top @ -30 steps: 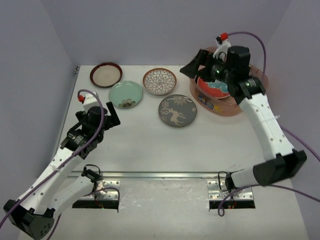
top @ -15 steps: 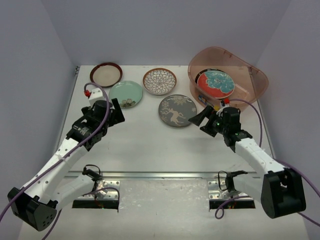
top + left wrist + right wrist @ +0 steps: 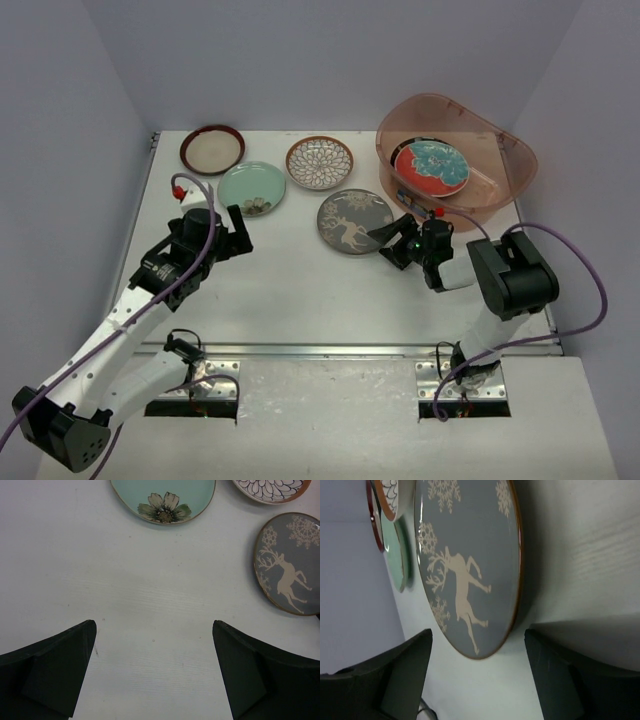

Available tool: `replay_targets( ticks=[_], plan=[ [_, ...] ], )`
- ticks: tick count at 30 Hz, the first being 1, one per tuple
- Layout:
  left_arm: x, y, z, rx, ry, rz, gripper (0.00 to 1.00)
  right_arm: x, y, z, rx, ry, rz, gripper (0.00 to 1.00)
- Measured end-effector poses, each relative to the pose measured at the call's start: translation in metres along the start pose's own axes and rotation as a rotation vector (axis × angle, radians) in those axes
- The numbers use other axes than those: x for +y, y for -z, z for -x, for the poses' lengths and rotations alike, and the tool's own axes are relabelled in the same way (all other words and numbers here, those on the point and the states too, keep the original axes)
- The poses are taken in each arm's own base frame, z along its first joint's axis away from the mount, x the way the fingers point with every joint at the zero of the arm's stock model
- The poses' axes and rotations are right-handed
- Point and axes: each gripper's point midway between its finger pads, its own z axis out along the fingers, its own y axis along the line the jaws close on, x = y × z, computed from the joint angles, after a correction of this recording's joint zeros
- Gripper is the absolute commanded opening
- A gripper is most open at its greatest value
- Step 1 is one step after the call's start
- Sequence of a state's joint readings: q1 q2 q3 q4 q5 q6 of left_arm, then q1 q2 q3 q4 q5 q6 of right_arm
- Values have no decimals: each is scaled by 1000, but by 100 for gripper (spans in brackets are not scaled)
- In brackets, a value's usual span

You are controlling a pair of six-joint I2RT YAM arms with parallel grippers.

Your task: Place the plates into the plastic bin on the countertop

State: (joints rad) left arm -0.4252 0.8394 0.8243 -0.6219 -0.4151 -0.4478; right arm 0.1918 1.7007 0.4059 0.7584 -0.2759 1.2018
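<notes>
Right arm (image 3: 505,280) has folded low beside the deer plate (image 3: 355,221), fingers (image 3: 390,680) spread, apparently clear.

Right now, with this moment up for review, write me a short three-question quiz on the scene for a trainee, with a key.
1. Describe the plate lying inside the plastic bin.
2. True or false: the left fingers stand open over bare countertop, holding nothing.
3. How many plates lie on the countertop outside the plastic bin? A two; B four; C six.
Key: 1 the red-and-teal floral plate; 2 true; 3 B.
</notes>
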Motion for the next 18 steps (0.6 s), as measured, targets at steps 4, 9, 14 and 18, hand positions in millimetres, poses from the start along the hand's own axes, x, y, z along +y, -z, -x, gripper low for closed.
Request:
replay_targets(
  ticks=[4,9,14,18],
  plan=[
    [-4,1,-1,6,-4,-23,100,-2,-20,2,-27,-84,10,40],
    [-5,7,3,-18,8,-49,100,-10,-31,1,-64,-146,-52,8],
    [-8,11,9,-43,11,-74,100,-9,-37,0,-75,-182,-57,0],
    [-9,11,9,-42,8,-78,100,-8,-29,-9,-62,-200,-36,0]
  ],
)
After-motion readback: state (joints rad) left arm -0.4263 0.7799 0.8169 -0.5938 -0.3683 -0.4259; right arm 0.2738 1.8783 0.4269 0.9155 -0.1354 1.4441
